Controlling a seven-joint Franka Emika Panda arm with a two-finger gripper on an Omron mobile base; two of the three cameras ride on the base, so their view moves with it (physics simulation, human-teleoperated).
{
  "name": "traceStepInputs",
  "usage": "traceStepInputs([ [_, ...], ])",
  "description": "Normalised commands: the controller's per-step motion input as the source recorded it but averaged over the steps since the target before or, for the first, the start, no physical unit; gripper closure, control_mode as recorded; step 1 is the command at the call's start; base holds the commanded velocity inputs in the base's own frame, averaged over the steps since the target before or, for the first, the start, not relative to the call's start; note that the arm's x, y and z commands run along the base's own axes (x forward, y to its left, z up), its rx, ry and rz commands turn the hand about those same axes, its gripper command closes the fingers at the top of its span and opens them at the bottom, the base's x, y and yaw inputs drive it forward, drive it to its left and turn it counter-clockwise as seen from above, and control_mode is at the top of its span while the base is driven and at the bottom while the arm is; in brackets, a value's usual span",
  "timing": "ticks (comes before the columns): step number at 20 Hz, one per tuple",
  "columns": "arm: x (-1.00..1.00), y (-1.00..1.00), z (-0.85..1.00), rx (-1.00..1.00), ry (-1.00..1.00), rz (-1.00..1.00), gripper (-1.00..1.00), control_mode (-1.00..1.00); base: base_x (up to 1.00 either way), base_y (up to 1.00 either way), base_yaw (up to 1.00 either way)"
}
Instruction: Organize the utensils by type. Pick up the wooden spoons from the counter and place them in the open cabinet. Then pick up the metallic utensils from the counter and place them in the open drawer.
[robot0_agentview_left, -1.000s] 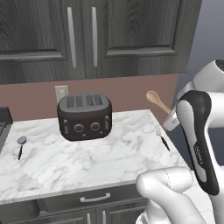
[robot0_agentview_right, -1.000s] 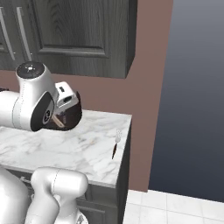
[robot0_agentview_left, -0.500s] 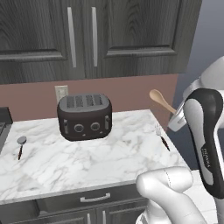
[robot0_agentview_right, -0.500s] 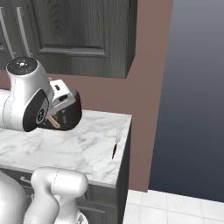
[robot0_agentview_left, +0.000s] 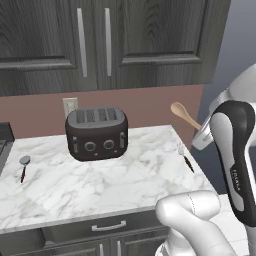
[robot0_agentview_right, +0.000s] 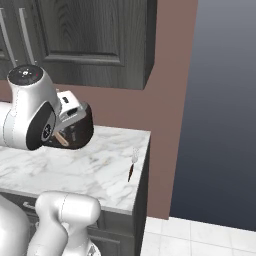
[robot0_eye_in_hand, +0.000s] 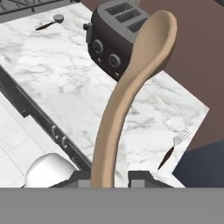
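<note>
1. Pale tan wooden spoon (robot0_eye_in_hand: 131, 87) is held by its handle in the pincer (robot0_eye_in_hand: 109, 177), lifted clear of the bench (robot0_agentview_left: 100, 180), bowl end up, at the bench's right end.
2. Pincer is clamped on the spoon handle.
3. A fork (robot0_agentview_left: 185, 157) with a dark handle lies near the bench's right edge.
4. A round-headed metallic utensil (robot0_agentview_left: 23, 167) lies near the left end.
5. A dark toaster (robot0_agentview_left: 96, 132) stands between them, by the back wall.

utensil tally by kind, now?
Wooden spoon: 1, held in the gripper, off the counter
Round-headed metal utensil: 1, on the counter
Metal fork: 1, on the counter
Total: 3
</note>
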Motion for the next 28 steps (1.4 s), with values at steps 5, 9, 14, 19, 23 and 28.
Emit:
traceStepInputs([
  [5, 0.00, 0.00, 0.00, 0.00, 0.00, 0.00, 1.00, 1.00, -0.31, 0.00, 0.00],
  [9, 0.00, 0.00, 0.00, 0.00, 0.00, 0.00, 1.00, 1.00, -0.97, 0.00, -0.02],
  [14, 0.00, 0.00, 0.00, 0.00, 0.00, 0.00, 1.00, 1.00, -0.84, -0.02, -0.07],
  [19, 0.00, 0.00, 0.00, 0.00, 0.00, 0.00, 1.00, 1.00, -0.02, 0.00, -0.01],
  [23, 0.00, 0.00, 0.00, 0.00, 0.00, 0.00, 1.00, 1.00, -0.13, 0.00, 0.03],
  [28, 0.00, 0.00, 0.00, 0.00, 0.00, 0.00, 1.00, 1.00, -0.44, -0.15, 0.75],
])
